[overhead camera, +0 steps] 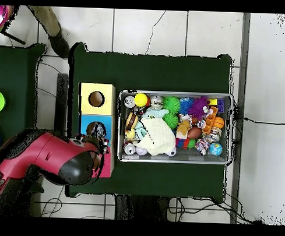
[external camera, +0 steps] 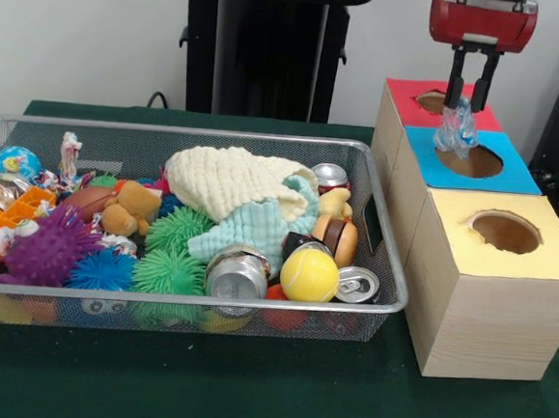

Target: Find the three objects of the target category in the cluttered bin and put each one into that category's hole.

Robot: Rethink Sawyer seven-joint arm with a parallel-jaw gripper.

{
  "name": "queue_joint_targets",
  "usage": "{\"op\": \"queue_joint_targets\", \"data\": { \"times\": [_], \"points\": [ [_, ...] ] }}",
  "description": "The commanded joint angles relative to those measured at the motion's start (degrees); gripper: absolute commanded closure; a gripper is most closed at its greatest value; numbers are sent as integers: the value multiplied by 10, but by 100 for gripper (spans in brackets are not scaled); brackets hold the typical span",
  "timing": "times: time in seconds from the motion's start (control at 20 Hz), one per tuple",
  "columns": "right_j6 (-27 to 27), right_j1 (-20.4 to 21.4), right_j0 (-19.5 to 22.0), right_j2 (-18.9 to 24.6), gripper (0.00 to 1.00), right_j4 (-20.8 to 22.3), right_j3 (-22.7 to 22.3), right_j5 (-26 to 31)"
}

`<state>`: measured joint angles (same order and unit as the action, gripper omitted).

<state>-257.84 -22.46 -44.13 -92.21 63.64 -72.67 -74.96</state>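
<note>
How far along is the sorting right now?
In hand: the pincer is shut on a crumpled clear plastic piece, held right above the blue box's hole; not released yet. Already done: cannot tell, since the insides of the red, blue and yellow holes don't show. Left: dropping this piece, then searching the wire bin, which remains packed with balls, cans and cloths.

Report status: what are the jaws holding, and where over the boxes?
Gripper shut on a crumpled clear plastic piece. Hanging right above the blue box's hole. Nothing blocking the hole. Bin still cluttered.
</note>
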Motion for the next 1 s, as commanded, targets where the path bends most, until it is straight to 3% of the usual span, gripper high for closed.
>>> {"op": "queue_joint_targets", "data": {
  "times": [0.05,1.0],
  "points": [
    [-161,-41,21,-10,100,-48,60,4],
    [-185,-78,27,-44,100,-68,40,3]
  ]
}}
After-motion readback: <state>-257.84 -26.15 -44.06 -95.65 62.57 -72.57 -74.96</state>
